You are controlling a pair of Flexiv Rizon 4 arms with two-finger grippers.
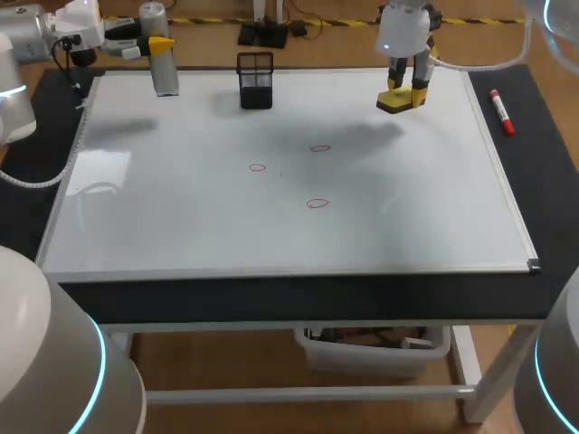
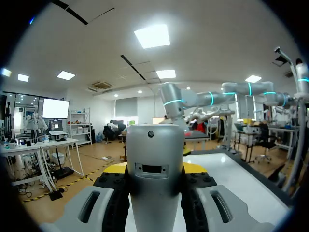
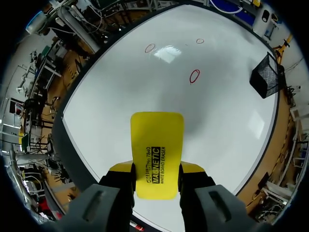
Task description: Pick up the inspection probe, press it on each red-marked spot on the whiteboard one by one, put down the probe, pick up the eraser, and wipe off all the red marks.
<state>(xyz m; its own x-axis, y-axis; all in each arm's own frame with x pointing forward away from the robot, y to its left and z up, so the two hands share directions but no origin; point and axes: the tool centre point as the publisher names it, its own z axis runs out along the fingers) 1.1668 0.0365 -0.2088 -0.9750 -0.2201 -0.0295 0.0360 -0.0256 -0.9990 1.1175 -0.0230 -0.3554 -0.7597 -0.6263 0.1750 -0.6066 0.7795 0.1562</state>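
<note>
On the whiteboard [image 1: 181, 226] sit three red marks [image 1: 317, 203]. At its far left, the left gripper [image 1: 159, 43] clamps the one upright probe [image 1: 165, 77]. At the far right, the right gripper [image 1: 406, 90] pinches the one yellow eraser [image 1: 400, 102]. One mesh basket [image 1: 256, 81] stands between them, and one marker [image 1: 502, 112] lies to the right.

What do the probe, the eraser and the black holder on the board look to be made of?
Probe: smooth silver-grey shell with a soft sheen, painted metal or plastic; unclear which. Eraser: yellow hard plastic back, smooth with printed lettering; its wiping face is hidden. Black holder: wire mesh, probably metal, by the fine grid in its walls.
</note>
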